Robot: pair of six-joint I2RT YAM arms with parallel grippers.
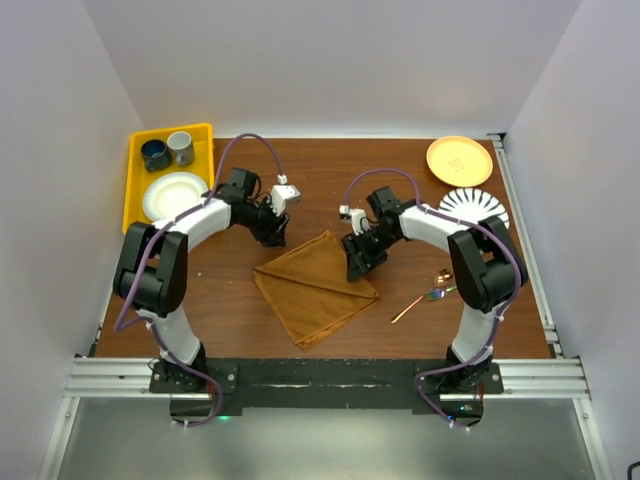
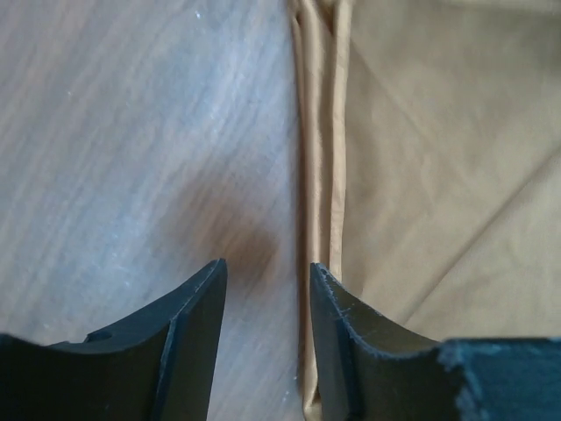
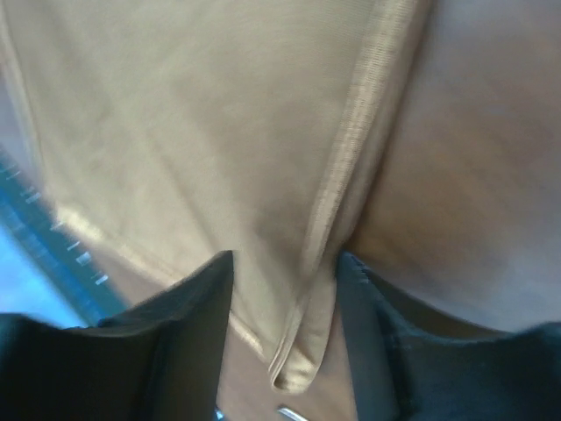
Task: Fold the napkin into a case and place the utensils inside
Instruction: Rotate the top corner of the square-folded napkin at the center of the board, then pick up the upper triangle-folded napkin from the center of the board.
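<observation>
The rust-brown napkin (image 1: 315,285) lies flat in the middle of the table with a diagonal crease across it. My left gripper (image 1: 273,235) is low at its upper left edge. In the left wrist view its jaws (image 2: 267,267) stand open over bare wood, and the napkin's (image 2: 438,175) doubled hem runs beside one finger (image 2: 337,333). My right gripper (image 1: 357,262) is at the napkin's right edge. There the jaws (image 3: 285,256) are apart with a corner of the napkin (image 3: 193,132) lying between them. The utensils (image 1: 430,294) lie on the table to the right of the cloth.
A yellow tray (image 1: 135,170) at the back left holds two cups (image 1: 168,150) and a white plate (image 1: 174,195). An orange plate (image 1: 459,160) and a striped plate (image 1: 473,205) sit at the back right. Side walls enclose the brown table (image 1: 230,320).
</observation>
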